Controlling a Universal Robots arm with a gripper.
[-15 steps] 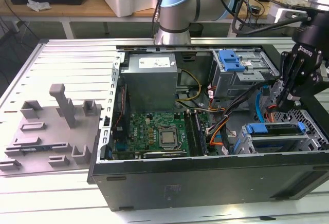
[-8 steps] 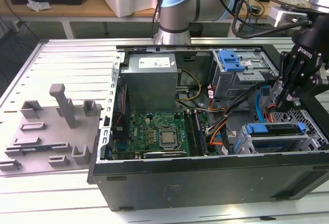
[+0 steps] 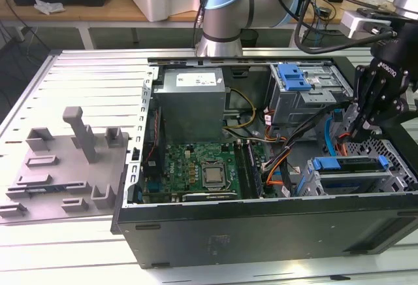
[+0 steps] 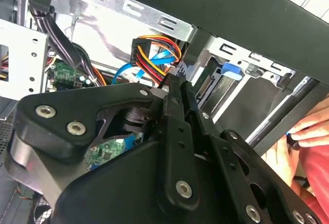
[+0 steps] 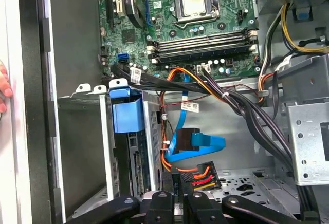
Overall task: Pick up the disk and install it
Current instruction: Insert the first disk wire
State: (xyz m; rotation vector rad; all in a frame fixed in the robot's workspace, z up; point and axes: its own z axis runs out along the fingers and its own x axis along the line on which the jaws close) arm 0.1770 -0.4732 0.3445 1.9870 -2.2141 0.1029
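The disk (image 3: 346, 165) stands on edge in the lower drive cage (image 3: 313, 184) at the front right of the open computer case, its blue carrier bracket facing up. In the first wrist view the disk (image 5: 134, 157) sits edge-on in the cage behind its blue tab. My gripper (image 3: 358, 133) hangs just behind that cage, fingers nearly shut. In the second wrist view the gripper (image 4: 176, 82) ends next to the black power plug (image 4: 157, 75) with red, yellow and orange wires. That plug (image 5: 198, 175) lies right beside the gripper (image 5: 175, 196); whether the tips pinch it is unclear.
An upper grey cage with a wide blue latch (image 3: 294, 76) stands behind my gripper. Blue data cable (image 5: 198, 144) and black cable bundles (image 5: 231, 100) cross the space beside the disk. The motherboard (image 3: 202, 170) fills the case middle. A person's hand (image 4: 306, 134) rests outside the case wall.
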